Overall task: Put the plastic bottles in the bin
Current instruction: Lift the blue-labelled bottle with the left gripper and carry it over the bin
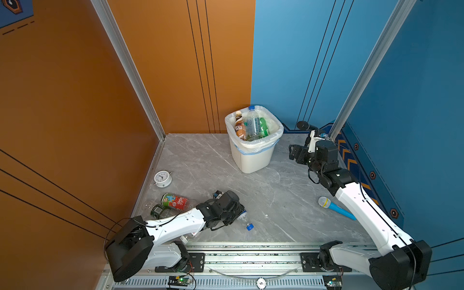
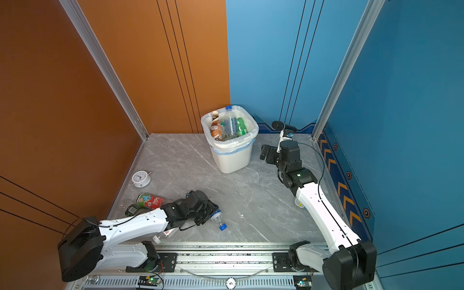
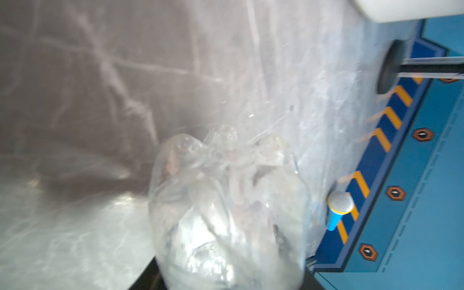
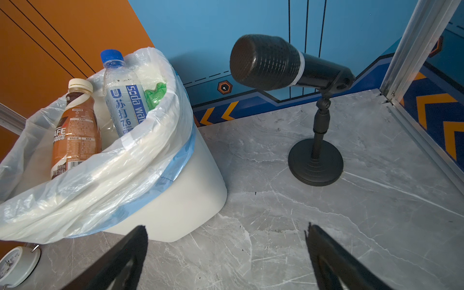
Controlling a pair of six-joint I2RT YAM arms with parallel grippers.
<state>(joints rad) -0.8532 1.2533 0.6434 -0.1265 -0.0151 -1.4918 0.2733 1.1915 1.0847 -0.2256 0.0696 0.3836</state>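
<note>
Your left gripper point(image 1: 236, 215), seemingly clamped on the crushed clear bottle point(image 1: 244, 218): slick wall may buckle and slip; right gripper point(image 4: 227, 227) agape.

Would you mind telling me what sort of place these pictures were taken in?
Probably a purpose-built robot test booth rather than a real room: arms mounted on an aluminium rail, orange and blue wall panels in a metal frame, and a marble-look tabletop staged with a bin and plastic bottles.
</note>
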